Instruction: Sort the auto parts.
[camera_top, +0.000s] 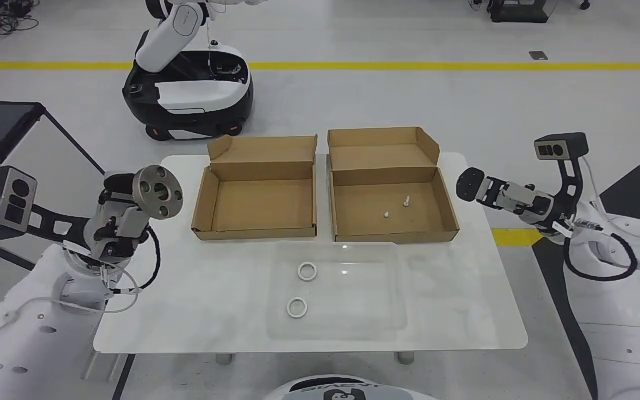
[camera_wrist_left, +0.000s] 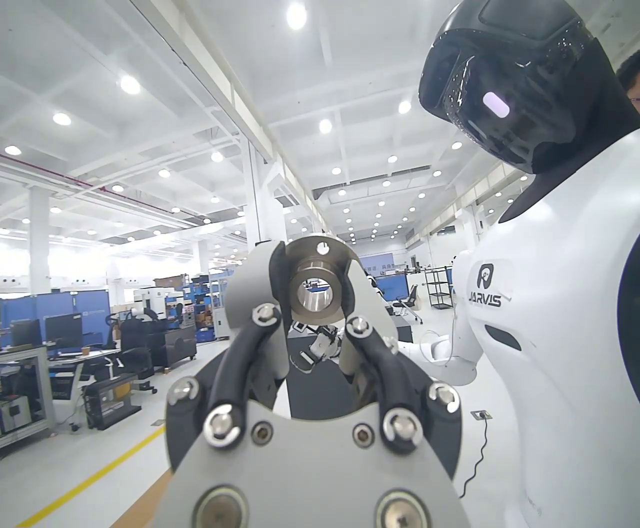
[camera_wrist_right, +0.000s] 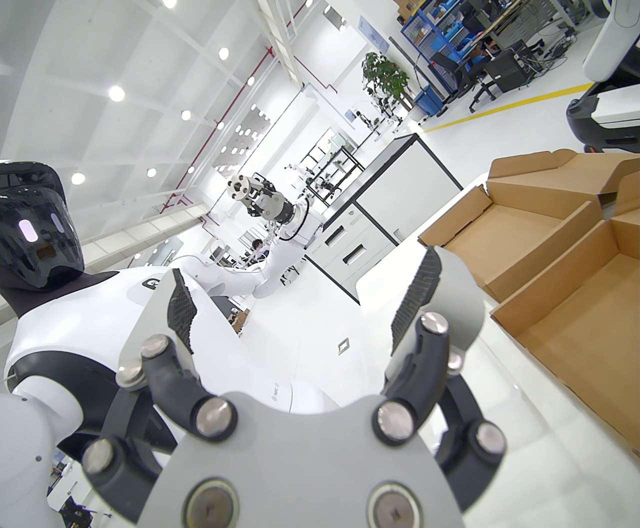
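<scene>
At the tabletop's (camera_top: 450, 320) left edge the left gripper (camera_wrist_left: 312, 300) clamps a metal flange (camera_top: 158, 192): bore seen from its wrist, drilled face from above. The right gripper (camera_wrist_right: 302, 285) gapes wide, empty.

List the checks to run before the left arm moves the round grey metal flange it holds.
1. Hold of left gripper on round grey metal flange: ok.
2. State of right gripper, open and holding nothing: ok.
3. Lid of left brown cardboard box open: ok.
4. Lid of right brown cardboard box open, two small white parts inside: ok.
5. Which box suits the flange: cannot tell.
6. Sorting finished: not ok; two white rings lie on the clear plastic tray.
</scene>
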